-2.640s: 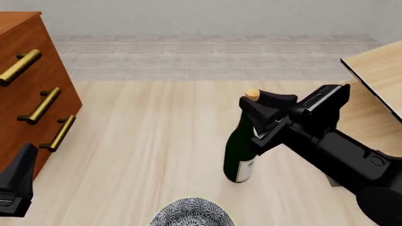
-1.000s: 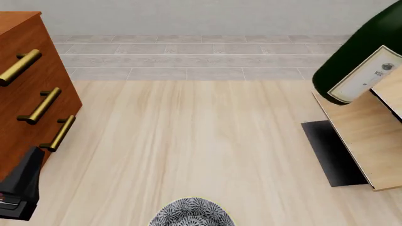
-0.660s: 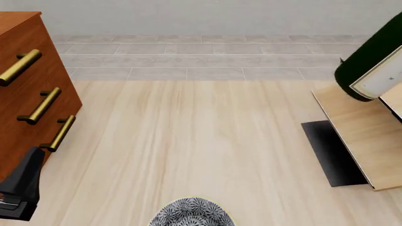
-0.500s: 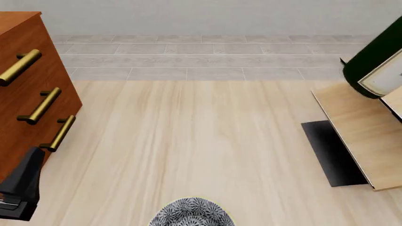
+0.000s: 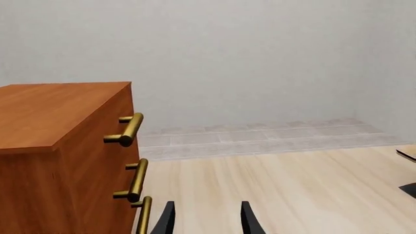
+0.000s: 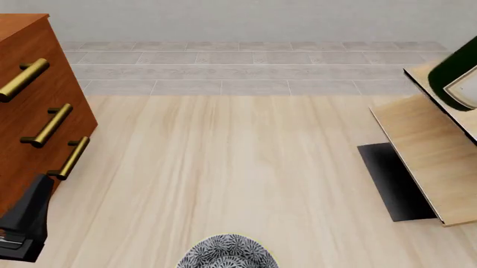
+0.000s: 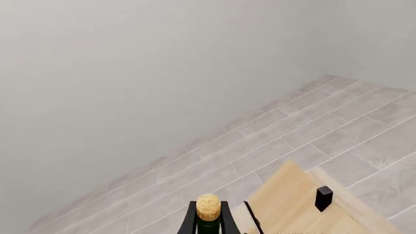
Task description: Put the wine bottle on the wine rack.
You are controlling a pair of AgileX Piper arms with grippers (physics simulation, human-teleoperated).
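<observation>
The wine bottle hangs tilted over the wine rack, only its dark green base and white label showing above the rack's upper pale panels; whether glass touches wood cannot be told from the front view; the right gripper clamps the neck just below the tan cork, its two black fingers pressed to either side, with a slanted rack panel and a small black block close beside it in the wrist view. The lift and the carry to the rack look done; what seems left is to lower the bottle onto a slanted panel, settle it and let go. Well apart from the rack, across the wooden table, the left gripper sits idle beside the reddish-brown drawer cabinet, its fingers parted and holding nothing; a patterned bowl lies at the table's near edge.
</observation>
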